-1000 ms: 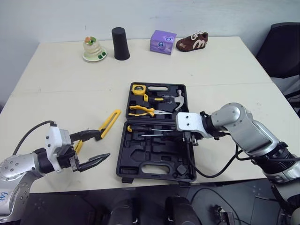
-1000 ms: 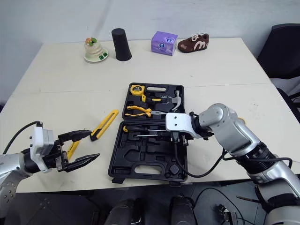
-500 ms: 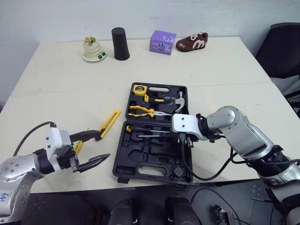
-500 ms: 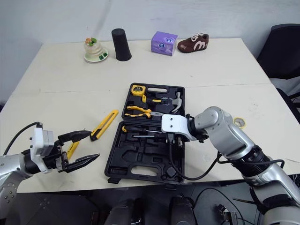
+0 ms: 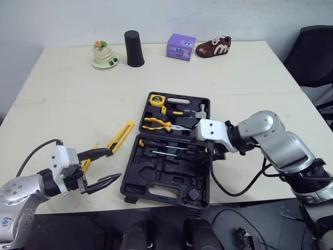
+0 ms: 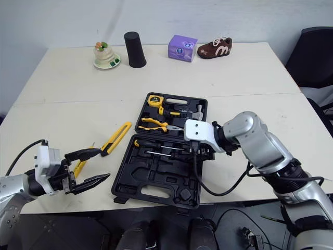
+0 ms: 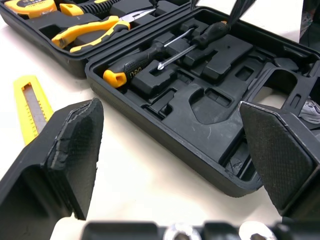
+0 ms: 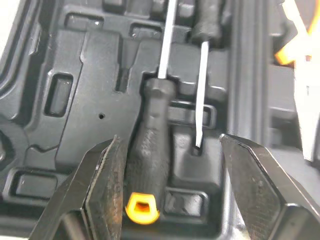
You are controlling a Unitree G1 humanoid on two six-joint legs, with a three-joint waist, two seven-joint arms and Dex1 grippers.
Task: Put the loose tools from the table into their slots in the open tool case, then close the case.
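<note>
A: Left gripper [image 5: 115,163] first: fingers wide apart, nothing between, low over the desk [image 5: 67,104].

B: And the utility knife [image 5: 122,136]?

A: Toward 1 o'clock from those tips, flat on the desk, just left of the tool case [image 5: 166,182]. Long axis from 7 to 1 o'clock, near end right at the upper finger; cannot tell whether touching. Slim yellow body, grey strip along the middle.

B: Right gripper [image 8: 170,150]?

A: Fingers apart too, on both sides of a screwdriver [image 8: 150,150] seated in the case. Well apart from the knife, so probably work for the left arm.
</note>
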